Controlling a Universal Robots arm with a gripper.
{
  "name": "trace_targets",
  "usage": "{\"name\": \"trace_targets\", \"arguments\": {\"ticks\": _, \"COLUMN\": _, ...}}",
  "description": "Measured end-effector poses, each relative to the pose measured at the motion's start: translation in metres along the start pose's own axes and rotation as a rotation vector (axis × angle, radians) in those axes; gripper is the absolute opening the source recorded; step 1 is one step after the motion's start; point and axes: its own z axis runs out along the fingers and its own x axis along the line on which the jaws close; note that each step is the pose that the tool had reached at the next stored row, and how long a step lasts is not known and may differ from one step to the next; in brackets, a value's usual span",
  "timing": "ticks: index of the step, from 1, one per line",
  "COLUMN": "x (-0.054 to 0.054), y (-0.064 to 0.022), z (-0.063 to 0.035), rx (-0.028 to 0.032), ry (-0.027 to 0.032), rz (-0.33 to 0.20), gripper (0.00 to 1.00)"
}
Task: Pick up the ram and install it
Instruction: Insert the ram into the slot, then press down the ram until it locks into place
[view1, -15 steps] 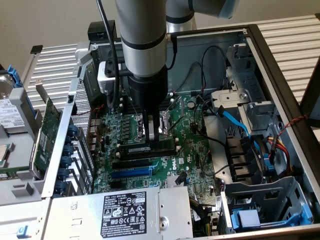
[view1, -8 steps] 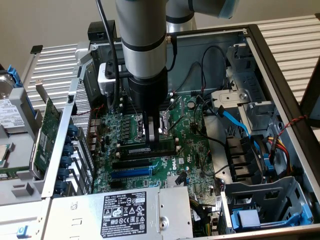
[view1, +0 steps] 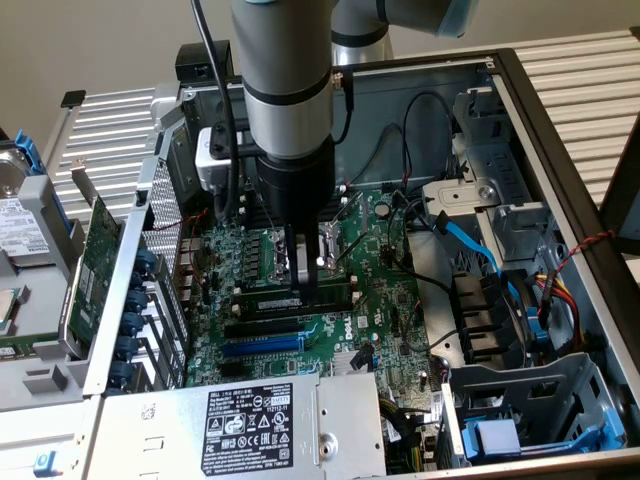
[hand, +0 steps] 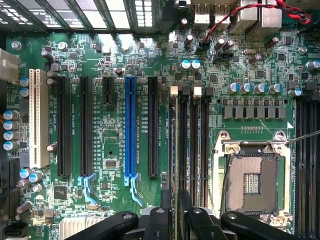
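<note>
The ram (hand: 176, 150) is a thin green stick seen edge-on, standing in the memory slot nearest the PCIe slots. In the exterior view the ram (view1: 285, 294) lies across the motherboard, right under the arm. My gripper (hand: 175, 202) straddles it near its middle, with a black finger (hand: 166, 205) on each side and a small gap to the stick. It looks slightly open and no longer clamps the stick. From outside, the gripper (view1: 305, 285) points straight down into the open computer case. The other black memory slots (hand: 195, 145) beside the ram hold nothing.
The CPU socket (hand: 250, 182) sits just past the memory slots. A blue PCIe slot (hand: 131, 130) and black ones lie on the other side. A green expansion card (view1: 95, 260) and a hard drive (view1: 20, 230) rest outside the case at the exterior view's left. Power supply (view1: 250, 420) is in front, cables (view1: 470, 240) at the right.
</note>
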Motion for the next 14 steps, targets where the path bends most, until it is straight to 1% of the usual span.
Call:
{"name": "trace_targets", "arguments": {"ticks": 4, "x": 0.0, "y": 0.0006, "z": -0.0082, "rx": 0.0, "ry": 0.0001, "rz": 0.0, "gripper": 0.21}}
{"name": "trace_targets", "arguments": {"ticks": 6, "x": 0.0, "y": 0.0012, "z": -0.0108, "rx": 0.0, "ry": 0.0001, "rz": 0.0, "gripper": 0.21}}
{"name": "trace_targets", "arguments": {"ticks": 10, "x": 0.0, "y": 0.0047, "z": -0.0118, "rx": 0.0, "ry": 0.0001, "rz": 0.0, "gripper": 0.21}}
{"name": "trace_targets", "arguments": {"ticks": 14, "x": 0.0, "y": 0.0064, "z": -0.012, "rx": 0.0001, "ry": -0.0001, "rz": 0.0, "gripper": 0.21}}
